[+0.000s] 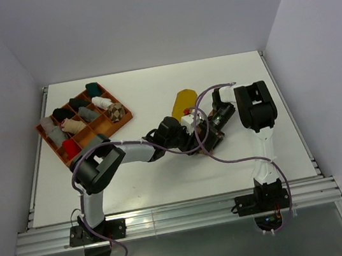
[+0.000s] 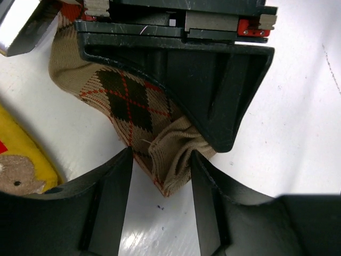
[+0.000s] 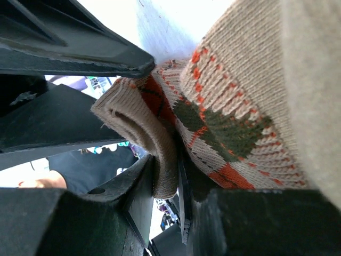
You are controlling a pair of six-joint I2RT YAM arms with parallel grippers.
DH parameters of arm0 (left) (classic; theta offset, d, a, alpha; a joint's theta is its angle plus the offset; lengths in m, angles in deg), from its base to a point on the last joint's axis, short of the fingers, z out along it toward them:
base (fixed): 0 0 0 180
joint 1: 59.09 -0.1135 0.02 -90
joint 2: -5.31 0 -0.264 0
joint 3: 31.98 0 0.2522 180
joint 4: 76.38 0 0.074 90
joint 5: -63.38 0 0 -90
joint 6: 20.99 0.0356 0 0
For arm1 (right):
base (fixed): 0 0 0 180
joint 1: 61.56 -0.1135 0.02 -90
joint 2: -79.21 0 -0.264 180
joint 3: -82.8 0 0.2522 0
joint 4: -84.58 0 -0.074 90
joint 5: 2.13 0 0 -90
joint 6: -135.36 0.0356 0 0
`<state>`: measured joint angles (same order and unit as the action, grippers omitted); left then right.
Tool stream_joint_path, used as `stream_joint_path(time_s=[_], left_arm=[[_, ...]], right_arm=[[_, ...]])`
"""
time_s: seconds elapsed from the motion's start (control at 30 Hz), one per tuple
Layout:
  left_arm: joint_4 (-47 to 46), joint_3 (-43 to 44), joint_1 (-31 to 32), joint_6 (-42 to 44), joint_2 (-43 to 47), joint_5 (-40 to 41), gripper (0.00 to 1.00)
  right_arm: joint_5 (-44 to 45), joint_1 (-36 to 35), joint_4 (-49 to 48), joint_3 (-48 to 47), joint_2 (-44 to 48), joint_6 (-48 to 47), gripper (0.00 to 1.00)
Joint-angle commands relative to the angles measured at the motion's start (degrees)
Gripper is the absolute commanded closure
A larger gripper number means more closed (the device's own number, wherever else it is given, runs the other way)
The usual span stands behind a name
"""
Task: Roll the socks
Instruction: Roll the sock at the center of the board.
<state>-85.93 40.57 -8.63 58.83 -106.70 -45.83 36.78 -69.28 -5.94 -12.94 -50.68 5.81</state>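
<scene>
An orange-brown-cream argyle sock (image 2: 133, 101) lies on the white table, mostly hidden under both grippers in the top view. My left gripper (image 2: 161, 156) is open, its fingers either side of the sock's folded corner, low over the table; it also shows in the top view (image 1: 193, 139). My right gripper (image 3: 166, 181) is shut on a folded cream edge of the same sock (image 3: 234, 101), and its black body covers the sock in the left wrist view. A mustard yellow sock (image 1: 183, 102) lies flat just behind them; it also shows in the left wrist view (image 2: 21, 152).
An orange compartment tray (image 1: 127, 116) at the back left holds several small bundles, one of them an argyle bundle (image 1: 115, 112). Grey walls enclose the table. Purple cables loop round both arms.
</scene>
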Motion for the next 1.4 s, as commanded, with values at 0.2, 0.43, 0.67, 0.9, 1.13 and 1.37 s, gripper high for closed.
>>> stream_joint_path(time_s=[0.2,0.43,0.67,0.9,1.13,1.37], left_arm=[[-3.15,2.65,0.34,-1.86,-2.34,-2.68,0.72],[2.21,4.67,0.43,-3.45,-4.62,-0.85,0.99],[10.91,7.39,0.69,-4.85,-5.50,4.43,1.00],[20.83,10.64,0.96,-8.28,-5.94,11.02,1.00],[31.21,16.70,0.96,-13.02,-7.87,12.35,1.00],[44.03,23.74,0.96,-14.43,-10.25,10.16,1.00]], right_arm=[[0.90,0.43,-1.10,-1.26,0.69,3.25,0.71],[6.08,0.34,-10.06,1.73,6.12,10.71,0.67],[12.67,0.78,-20.42,5.07,13.95,18.71,0.49],[16.02,3.94,-27.64,7.44,21.42,22.76,0.42],[14.26,9.83,-35.02,12.97,29.85,21.36,0.46],[11.81,11.07,-47.41,24.56,43.74,16.88,0.47]])
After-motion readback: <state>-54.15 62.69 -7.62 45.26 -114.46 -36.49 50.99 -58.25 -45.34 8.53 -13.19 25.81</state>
